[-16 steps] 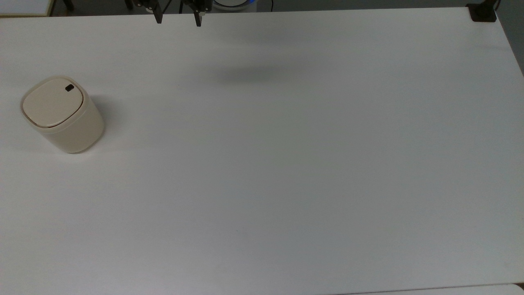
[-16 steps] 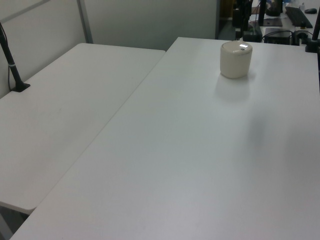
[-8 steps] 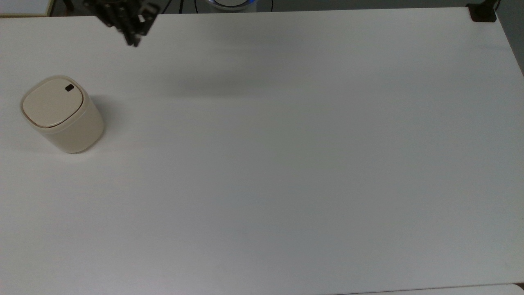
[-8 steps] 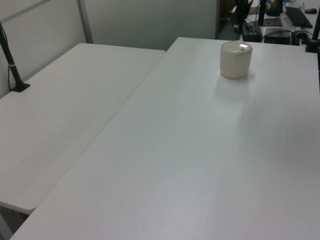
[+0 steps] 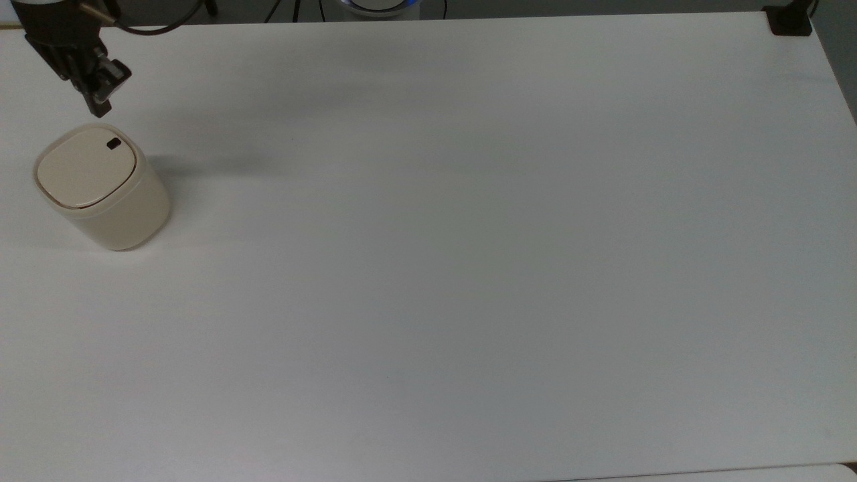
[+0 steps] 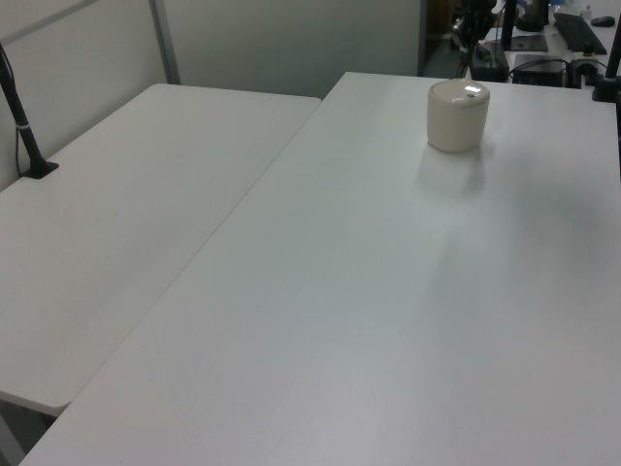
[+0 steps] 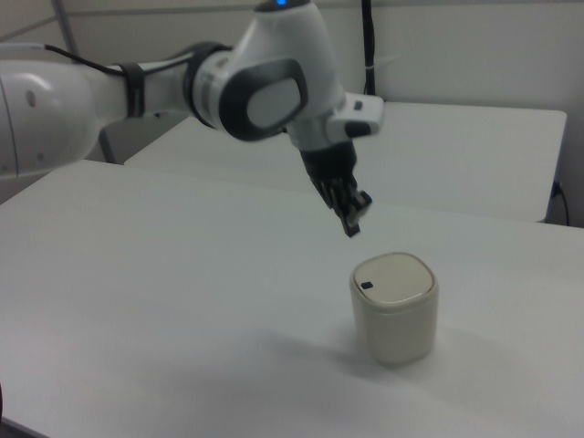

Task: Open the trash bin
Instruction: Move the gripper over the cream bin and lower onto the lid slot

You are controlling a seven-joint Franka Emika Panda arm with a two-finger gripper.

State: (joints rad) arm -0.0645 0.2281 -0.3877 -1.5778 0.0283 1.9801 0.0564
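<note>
Item: trash bin [image 5: 100,191], cream plastic, lid closed, standing at the left edge of the top view and lower right of centre in the right view [image 7: 394,308]; we judge it light, stiff, smooth-sided and easily tipped or slid, so we would press straight down on the small black button [image 5: 114,143] near the lid's edge rather than grip the body. Gripper [image 5: 99,107] hangs above and just beyond the button side of the lid, not touching it, fingers pointing down at a slant from a bent wrist [image 7: 351,224]; they appear drawn together.
</note>
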